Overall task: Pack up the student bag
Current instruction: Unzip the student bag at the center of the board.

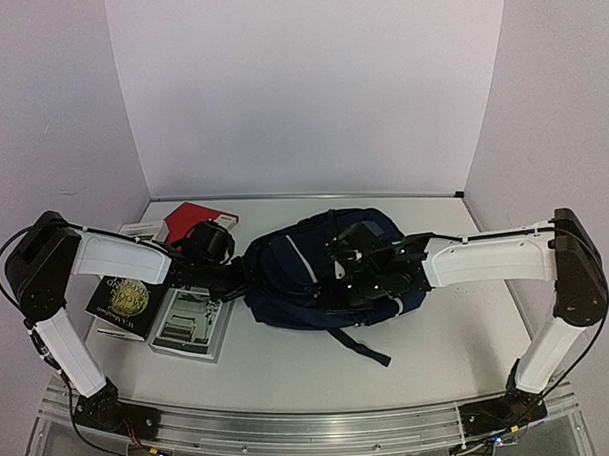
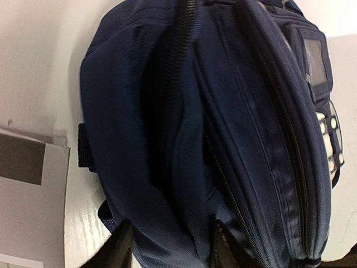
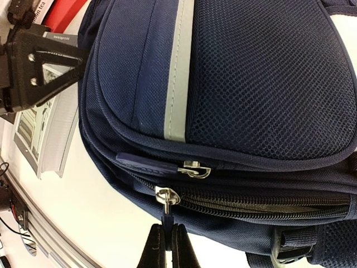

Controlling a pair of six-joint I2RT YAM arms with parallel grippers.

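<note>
Our right jaws pinch the dark zip tab [image 3: 165,215] of the large navy striped fabric backpack [image 3: 234,84], its zip running frame-right, while left jaws straddle its opposite end, grip we cannot tell.

We take this for a robotics lab booth: a bare white table [image 1: 448,333] boxed in by plain pale backdrop panels [image 1: 310,88], with a white-and-black left arm [image 1: 115,257] and its twin right arm [image 1: 486,254] bolted to a ribbed aluminium rail [image 1: 311,428] along the near edge.

Student bag [image 1: 286,274] ctr of table [image 1: 420,369], books [image 1: 188,322] left.
</note>
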